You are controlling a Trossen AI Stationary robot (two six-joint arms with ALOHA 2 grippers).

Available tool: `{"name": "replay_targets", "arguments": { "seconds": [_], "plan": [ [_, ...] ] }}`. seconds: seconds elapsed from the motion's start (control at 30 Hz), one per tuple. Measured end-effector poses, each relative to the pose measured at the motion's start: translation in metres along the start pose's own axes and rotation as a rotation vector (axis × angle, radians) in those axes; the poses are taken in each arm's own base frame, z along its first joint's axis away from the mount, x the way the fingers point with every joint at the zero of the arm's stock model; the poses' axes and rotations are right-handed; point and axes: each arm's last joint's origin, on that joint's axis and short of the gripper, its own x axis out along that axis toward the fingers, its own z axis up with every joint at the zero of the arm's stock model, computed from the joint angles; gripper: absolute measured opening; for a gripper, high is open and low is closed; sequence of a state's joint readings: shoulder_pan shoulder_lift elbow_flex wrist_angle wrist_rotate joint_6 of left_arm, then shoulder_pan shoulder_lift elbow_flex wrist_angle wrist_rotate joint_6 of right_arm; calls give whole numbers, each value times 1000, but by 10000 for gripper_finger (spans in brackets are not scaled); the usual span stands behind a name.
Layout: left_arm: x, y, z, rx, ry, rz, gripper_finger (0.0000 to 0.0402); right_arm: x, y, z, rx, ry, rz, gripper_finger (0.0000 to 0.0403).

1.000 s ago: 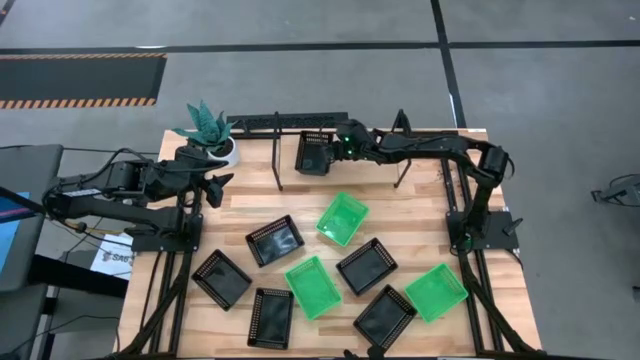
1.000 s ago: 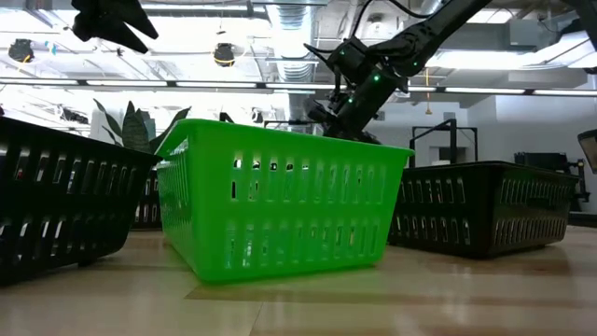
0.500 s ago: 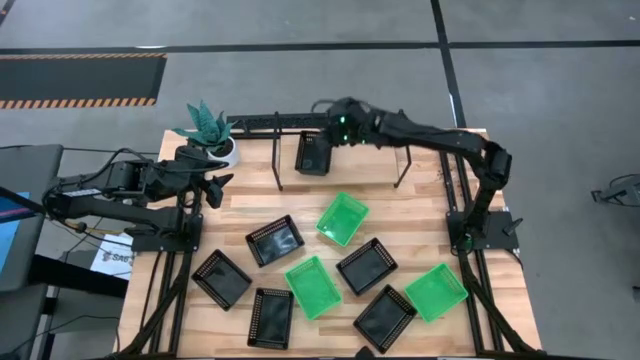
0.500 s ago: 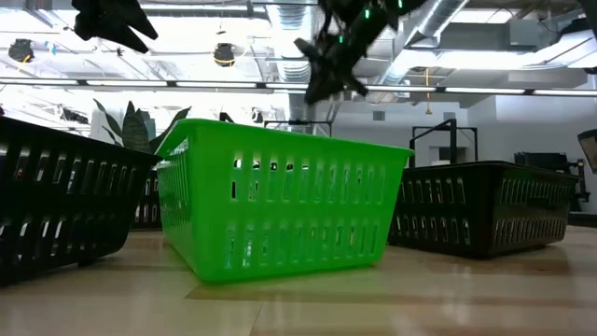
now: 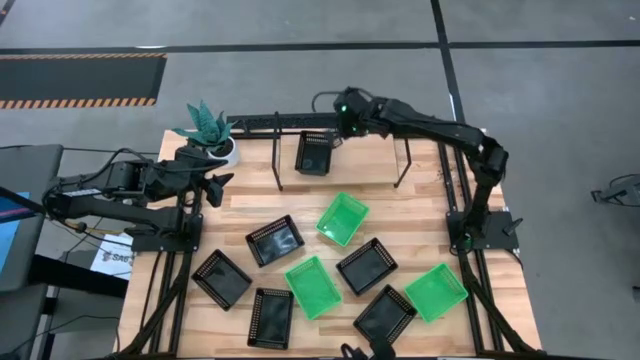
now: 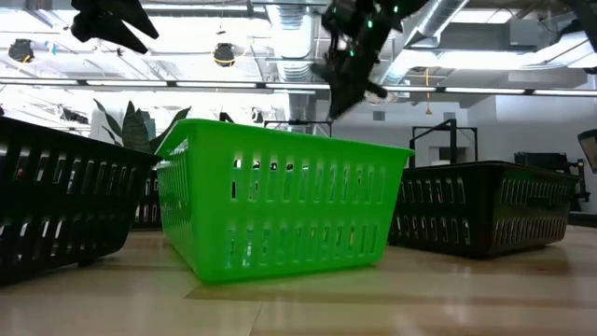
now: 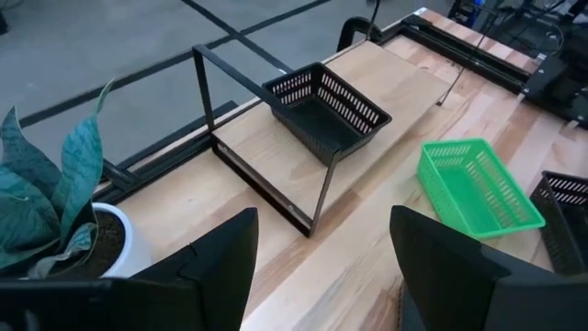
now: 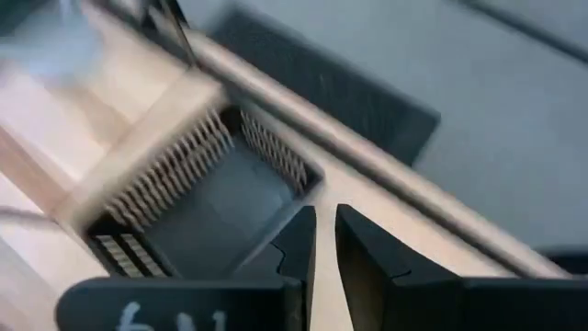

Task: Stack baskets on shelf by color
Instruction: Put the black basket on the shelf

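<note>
One black basket [image 5: 313, 152] [image 7: 326, 110] [image 8: 211, 202] sits on its bottom inside the shelf [image 5: 278, 165] [image 7: 266, 175] at the table's far edge. My right gripper [image 5: 338, 130] [image 6: 338, 98] [image 8: 324, 239] hangs above the basket's far right corner, clear of it. Its fingers are open by a narrow gap with nothing between them. My left gripper [image 5: 215, 185] [image 7: 322, 267] waits open at the far left, beside the potted plant. Three green baskets [image 5: 342, 218] [image 5: 313, 287] [image 5: 436, 292] and several black ones [image 5: 274, 240] lie scattered on the near half of the table.
A teal plant in a white pot [image 5: 208, 130] [image 7: 55, 202] stands at the far left corner, next to the shelf. The shelf's upright posts [image 5: 403, 165] rise near my right gripper. In the low view a green basket [image 6: 280, 205] fills the foreground between two black ones.
My right gripper has risen from the black basket in the shelf and drifted toward the table's far edge, rolling as it went. The basket has stayed in place in the shelf.
</note>
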State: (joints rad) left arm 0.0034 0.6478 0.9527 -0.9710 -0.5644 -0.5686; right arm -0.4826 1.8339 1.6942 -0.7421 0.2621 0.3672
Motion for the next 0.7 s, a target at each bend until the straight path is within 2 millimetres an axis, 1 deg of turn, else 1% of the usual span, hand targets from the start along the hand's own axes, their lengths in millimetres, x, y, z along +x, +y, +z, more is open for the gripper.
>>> {"name": "replay_targets", "arguments": {
  "seconds": [0.07,0.17,0.27,0.37,0.47,0.6,0.7],
  "plan": [
    [0,0,0,-2,0,0,236,16,2,-12,-10,33,-11,67],
    [0,0,0,-4,1,0,236,42,-3,-32,-31,131,-51,67],
    [0,0,0,-5,4,2,236,60,-4,-42,-31,168,-71,67],
    [0,0,-1,-16,7,4,236,78,-8,-47,-26,198,-92,67],
    [0,0,-1,-17,7,4,236,95,-6,-50,-20,190,-84,67],
    [0,0,-1,-17,7,4,236,111,2,-51,-1,147,-46,67],
    [0,0,-1,-18,9,1,236,119,8,-52,-3,127,-27,67]
  ]
}}
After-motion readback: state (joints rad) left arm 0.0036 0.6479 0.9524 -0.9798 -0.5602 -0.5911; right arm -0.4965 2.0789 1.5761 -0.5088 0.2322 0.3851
